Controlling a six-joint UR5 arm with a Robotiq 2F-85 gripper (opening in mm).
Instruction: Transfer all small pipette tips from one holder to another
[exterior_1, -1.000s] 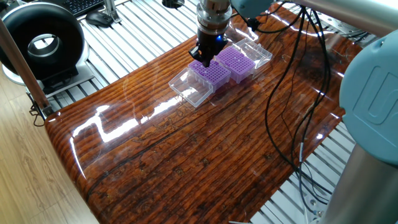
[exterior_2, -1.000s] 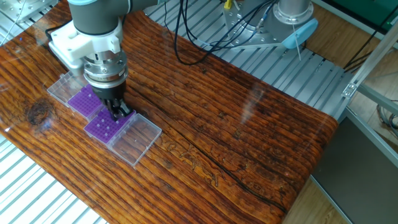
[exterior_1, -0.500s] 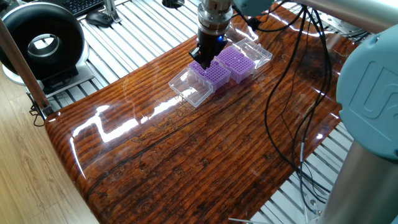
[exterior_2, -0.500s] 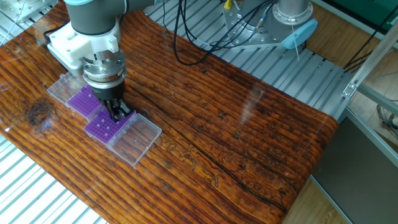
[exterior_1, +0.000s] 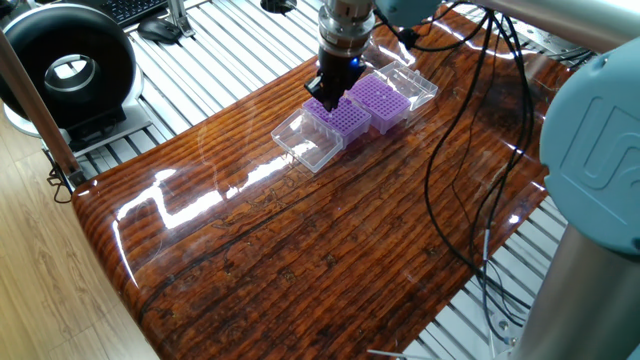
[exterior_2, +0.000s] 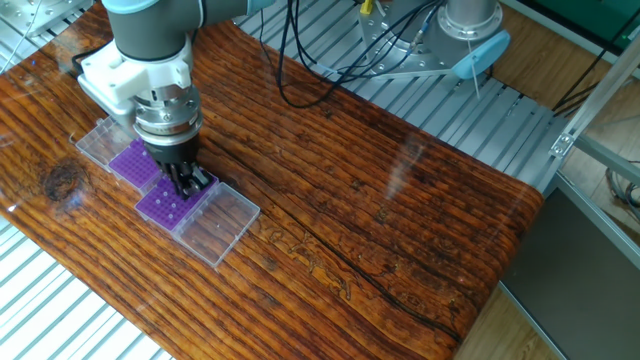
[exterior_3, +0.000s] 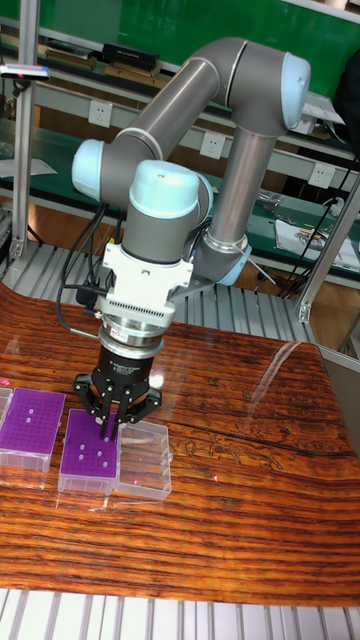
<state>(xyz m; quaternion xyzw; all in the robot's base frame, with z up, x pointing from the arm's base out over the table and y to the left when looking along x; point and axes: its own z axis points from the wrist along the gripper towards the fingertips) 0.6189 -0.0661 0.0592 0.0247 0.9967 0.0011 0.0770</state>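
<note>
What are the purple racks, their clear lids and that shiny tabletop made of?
The purple racks look like matte moulded plastic: even colour, neat hole grid. The lids seem clear hard plastic, since the wood grain shows through them. The tabletop looks like wood, or wood-look laminate, under glossy varnish: dark striped grain with bright reflections. I cannot tell which.

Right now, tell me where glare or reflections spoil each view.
One fixed view: bright white streaks glare off the glossy table at its near left end and far corner. The other fixed view: only a faint pale reflection mid-table; the racks read clearly. Tall fixed view: a thin curved light reflection right of the gripper; the tips still show as small white dots.
</note>
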